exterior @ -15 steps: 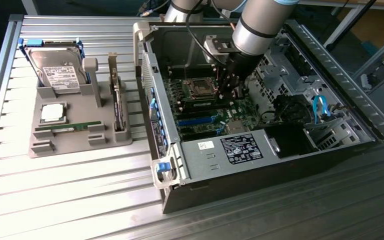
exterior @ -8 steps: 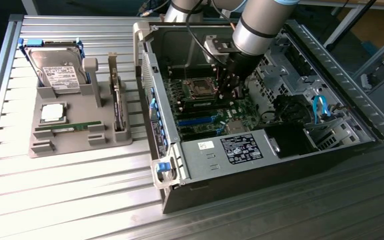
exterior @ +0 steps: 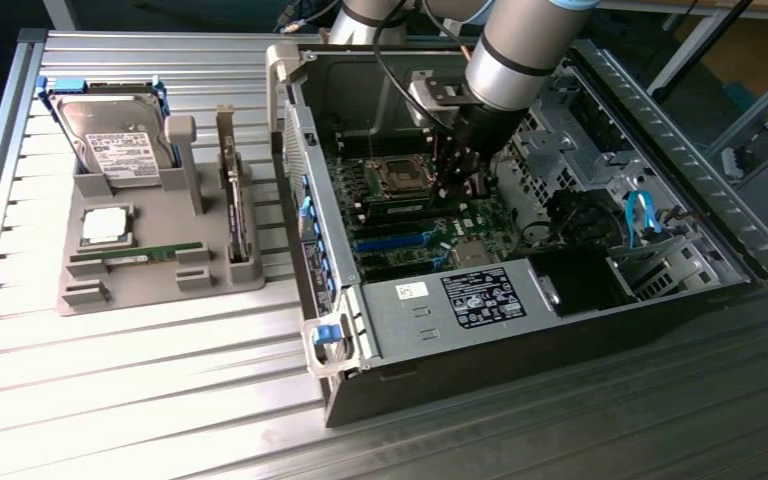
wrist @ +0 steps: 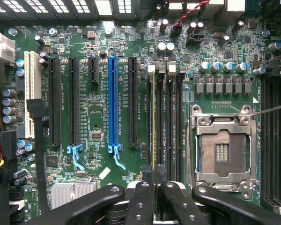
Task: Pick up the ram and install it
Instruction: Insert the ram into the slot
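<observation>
Exterior view: slatted table (exterior: 157, 400), with an open computer case (exterior: 411, 310) toward the exterior view's right edge and the arm (exterior: 524, 50) reaching inside. A grey tray (exterior: 157, 290) sits toward the opposite edge, a spare green stick (exterior: 137, 255) along its near edge. Wrist view: gripper (wrist: 154, 180) pinched together on the ram (wrist: 153, 117), which stands edge-on at the motherboard's (wrist: 98, 122) outermost memory slot.

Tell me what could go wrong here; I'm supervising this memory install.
The ram, held edge-on in the claw, could seat crooked in the memory slots and jam. The claw sits close to the empty CPU socket, whose exposed contacts a slip could damage.
</observation>
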`<state>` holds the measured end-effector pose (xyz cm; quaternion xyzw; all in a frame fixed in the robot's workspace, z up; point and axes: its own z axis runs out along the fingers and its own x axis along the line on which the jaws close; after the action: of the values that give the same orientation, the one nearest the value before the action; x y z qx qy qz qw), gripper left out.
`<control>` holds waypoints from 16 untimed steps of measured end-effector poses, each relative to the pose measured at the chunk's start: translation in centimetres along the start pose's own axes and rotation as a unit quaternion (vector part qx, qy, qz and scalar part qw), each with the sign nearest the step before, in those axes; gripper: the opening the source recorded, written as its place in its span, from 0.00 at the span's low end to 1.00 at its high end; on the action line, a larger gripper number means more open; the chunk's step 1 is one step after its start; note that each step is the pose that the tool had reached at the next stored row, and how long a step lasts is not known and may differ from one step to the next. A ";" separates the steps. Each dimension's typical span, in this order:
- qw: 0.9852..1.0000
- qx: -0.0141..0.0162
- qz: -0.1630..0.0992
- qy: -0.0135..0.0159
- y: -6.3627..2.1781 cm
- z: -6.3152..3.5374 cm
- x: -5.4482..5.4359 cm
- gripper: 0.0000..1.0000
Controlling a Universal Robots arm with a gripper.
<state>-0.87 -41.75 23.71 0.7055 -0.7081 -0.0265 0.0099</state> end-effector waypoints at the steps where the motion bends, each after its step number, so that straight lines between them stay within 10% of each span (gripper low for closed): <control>1: 1.000 0.000 0.000 0.000 0.00 0.00 0.0 0.12; 16: 1.000 0.001 0.000 -0.001 0.02 0.26 0.0 0.19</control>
<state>-0.90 -41.74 23.45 0.7057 -0.7079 -0.0265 0.0089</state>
